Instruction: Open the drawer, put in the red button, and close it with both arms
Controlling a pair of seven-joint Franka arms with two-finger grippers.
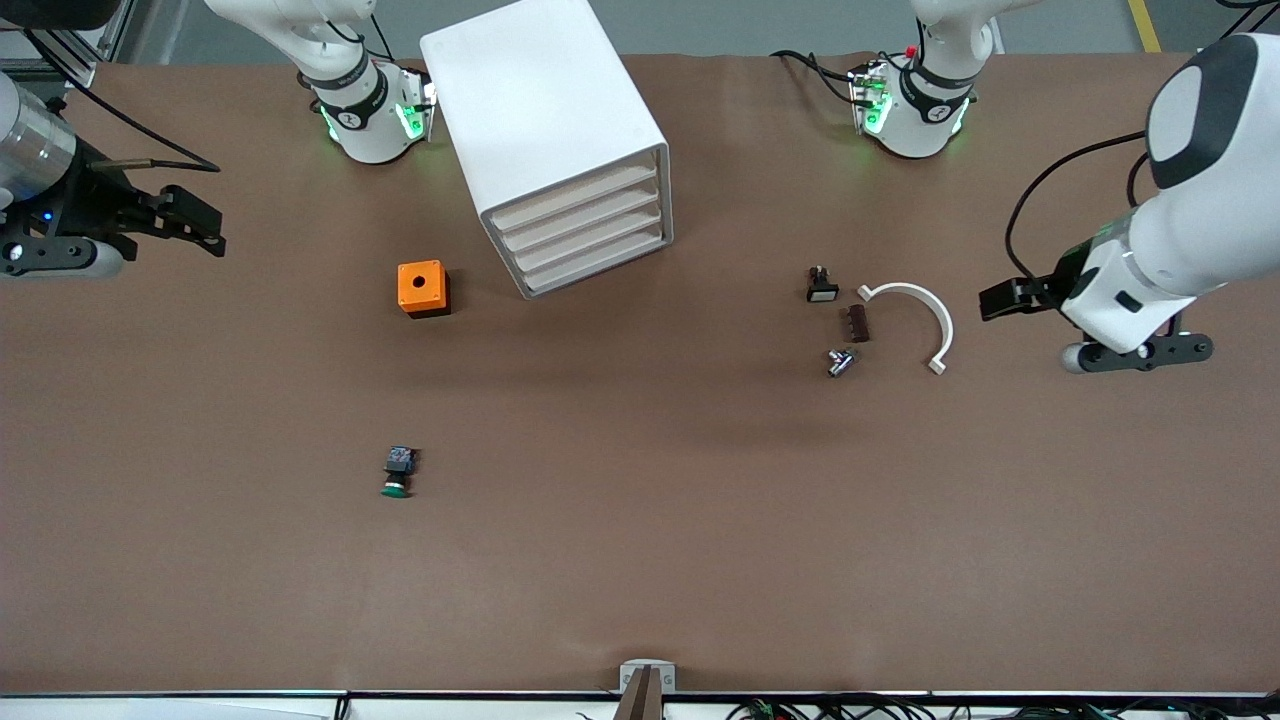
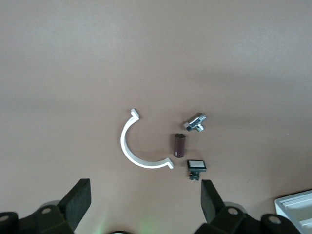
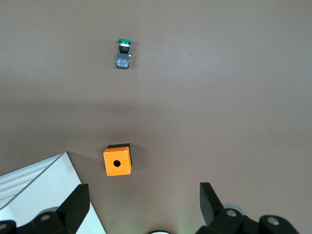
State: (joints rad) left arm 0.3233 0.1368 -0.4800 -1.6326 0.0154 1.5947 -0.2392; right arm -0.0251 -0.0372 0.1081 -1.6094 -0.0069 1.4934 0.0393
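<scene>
Both sets of jaws are standing wide apart and holding nothing. The left gripper [image 2: 145, 196] is hanging over the left arm's end of the table and the right gripper [image 3: 144, 197] over the right arm's end. Both are waiting clear of the work, presumably so that either can start.

The left wrist view is showing a white half-ring [image 2: 139, 146], a brown cylinder [image 2: 179, 145], a metal fitting [image 2: 196, 122] and a white-faced switch [image 2: 196, 166], all lying close together.

The right wrist view is showing an orange box [image 3: 117, 161] with a hole in its top. It is sitting beside the white drawer unit [image 1: 560, 140], toward the right arm's end.

All four drawers are sitting shut, so opening one is likely the first step.

A push-button [image 1: 399, 472] is lying on its side, nearer the front camera than the orange box, but its cap is appearing green. No red button is showing in any view; it may be hidden.
</scene>
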